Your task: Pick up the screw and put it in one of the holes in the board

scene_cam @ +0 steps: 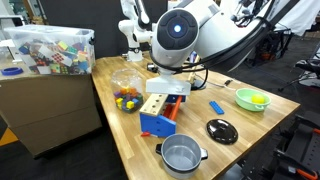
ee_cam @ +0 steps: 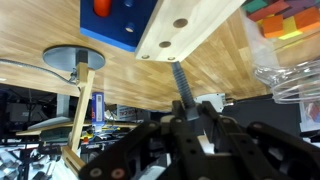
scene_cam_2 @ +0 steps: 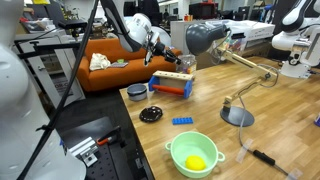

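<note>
1. Wooden table [scene_cam: 128, 145] in a busy lab, with desks, other robot arms and an orange sofa [scene_cam_2: 112, 66] behind it.
2. In the wrist view the claw [ee_cam: 186, 112] is clenched on the screw [ee_cam: 181, 86], with the dark fingers [ee_cam: 205, 125] pressing its lower end from both sides.
3. The grey, threaded screw stands straight out from the claw. Its tip meets the pale board [ee_cam: 195, 25] at one of the holes [ee_cam: 180, 22] near the board's edge. I cannot tell whether the tip is inside.
4. Four round dark holes show in the wrist view: the one at the screw, one just beside it and two further up the face.
5. In both exterior views the board [scene_cam: 155, 103] [scene_cam_2: 172, 77] sits on a blue tray [scene_cam: 155, 126] [scene_cam_2: 172, 90] near the middle of the table. The arm's bulk hides the claw above it in the first.
6. A steel pot [scene_cam: 180, 154] stands just beside the tray.
7. A black lid [scene_cam: 221, 130] lies near the pot, with a blue block [scene_cam: 215, 107] a little beyond it.
8. A green bowl [scene_cam: 250, 98] stands well apart from the tray, and something yellow lies in it.
9. A clear tub [scene_cam: 125, 95] with coloured blocks stands near the tray on its other side.
10. A wooden lamp [scene_cam_2: 240, 95] stands on the table, its round base showing in the wrist view.
11. A bin [scene_cam: 50, 50] of toys rests on a cardboard box beside the table.
</note>
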{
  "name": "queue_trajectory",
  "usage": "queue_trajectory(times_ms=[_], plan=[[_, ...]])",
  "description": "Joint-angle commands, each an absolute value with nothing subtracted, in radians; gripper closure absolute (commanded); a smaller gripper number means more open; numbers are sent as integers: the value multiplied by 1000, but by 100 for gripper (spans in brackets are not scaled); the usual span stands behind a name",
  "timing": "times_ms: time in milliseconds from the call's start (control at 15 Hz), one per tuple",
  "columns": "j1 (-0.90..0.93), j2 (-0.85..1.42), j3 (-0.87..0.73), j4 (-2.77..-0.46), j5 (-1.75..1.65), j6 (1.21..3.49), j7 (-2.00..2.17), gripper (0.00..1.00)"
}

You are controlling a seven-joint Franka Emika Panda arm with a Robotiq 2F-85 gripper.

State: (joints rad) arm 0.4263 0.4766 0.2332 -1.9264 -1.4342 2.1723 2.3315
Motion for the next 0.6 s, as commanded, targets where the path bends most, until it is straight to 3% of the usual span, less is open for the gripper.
queue_trajectory(times_ms=[0,400,467,533], plan=[[413,478,250,-1924,-1437,2165,2329,77],[413,478,250,-1924,-1437,2165,2329,77],[413,478,250,-1924,-1437,2165,2329,94],[413,477,249,-1925,-1442,2166,2326,94]])
